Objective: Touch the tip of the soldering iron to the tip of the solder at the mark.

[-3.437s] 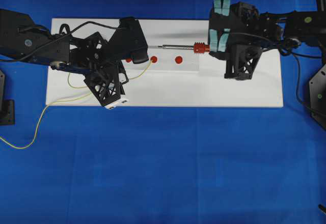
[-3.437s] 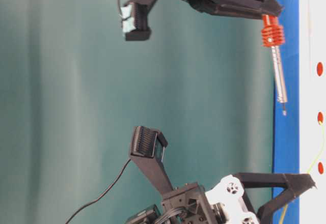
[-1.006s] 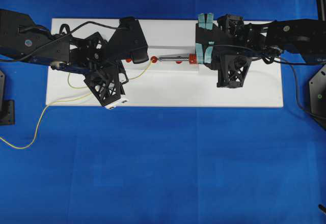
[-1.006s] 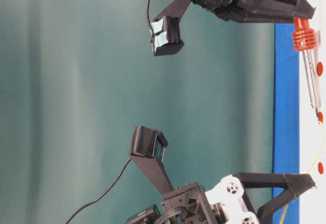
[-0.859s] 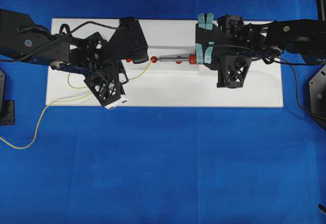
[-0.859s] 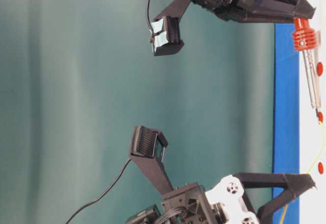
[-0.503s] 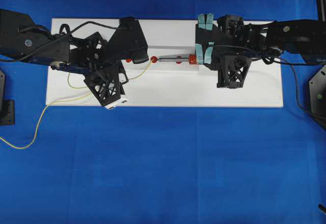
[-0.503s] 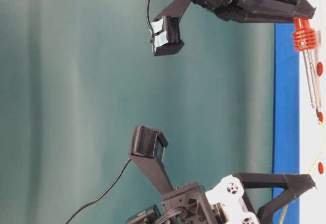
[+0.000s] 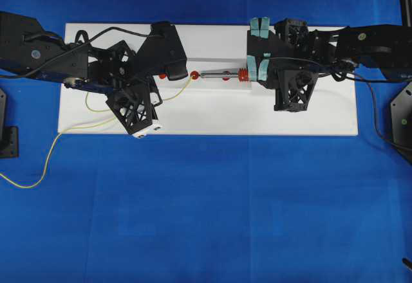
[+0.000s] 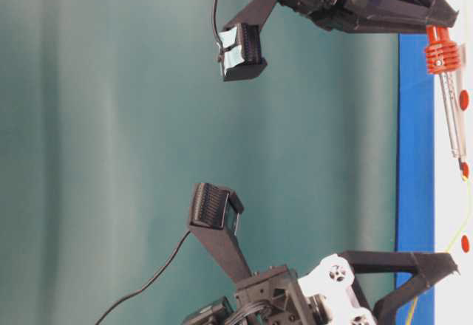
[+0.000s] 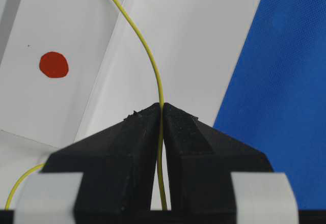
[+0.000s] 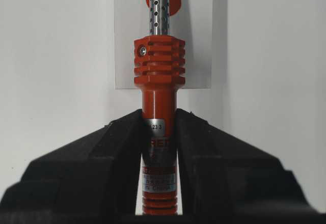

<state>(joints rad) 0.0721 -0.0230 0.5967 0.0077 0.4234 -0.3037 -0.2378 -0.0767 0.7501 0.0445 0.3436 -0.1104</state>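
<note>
In the right wrist view the soldering iron is running off the top edge, its tip out of sight. The solder is leaving the left wrist view's top edge. Overhead, tip contact is staying too small to tell.

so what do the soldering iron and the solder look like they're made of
Soldering iron: shaft looks like polished metal, shiny silver with vent holes; collar and handle look like glossy red-orange moulded plastic, ribbed. Solder: thin bendable wire with a matte yellow surface; metal not tellable.

end effectors 2 | soldering iron 1 | solder 1 | red marks 3 (2 partly hidden)
</note>
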